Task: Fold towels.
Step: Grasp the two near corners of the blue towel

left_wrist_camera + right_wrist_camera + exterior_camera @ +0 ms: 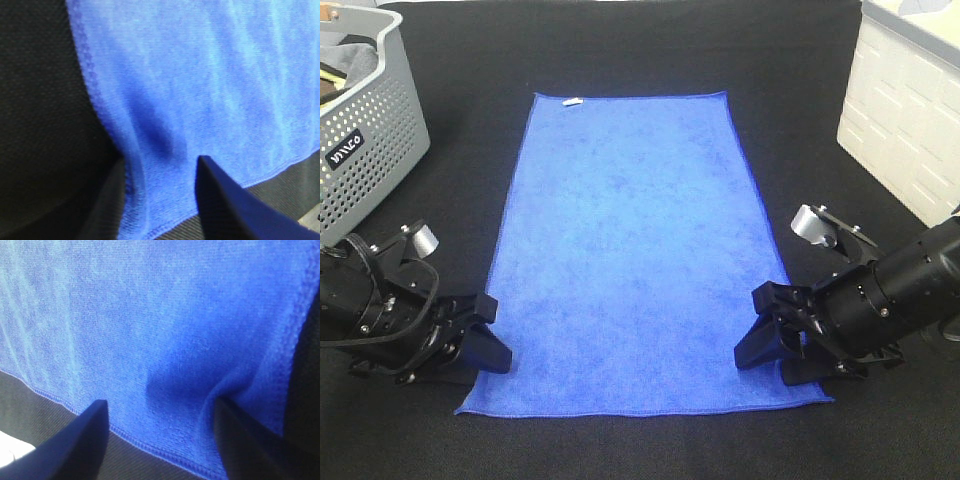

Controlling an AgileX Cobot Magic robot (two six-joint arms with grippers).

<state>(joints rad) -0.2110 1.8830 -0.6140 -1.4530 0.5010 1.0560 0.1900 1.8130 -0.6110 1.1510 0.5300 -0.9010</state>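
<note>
A blue towel lies spread flat on the black table, with a small white tag at its far edge. My left gripper sits low at the towel's near left corner. In the left wrist view it is open, with the towel's edge between its fingers. My right gripper sits low at the near right corner. In the right wrist view it is open too, with its fingers astride the towel's hem. The cloth puckers slightly by one finger.
A grey perforated basket holding cloth stands at the far left. A white basket stands at the far right. The table top is black fabric all around the towel.
</note>
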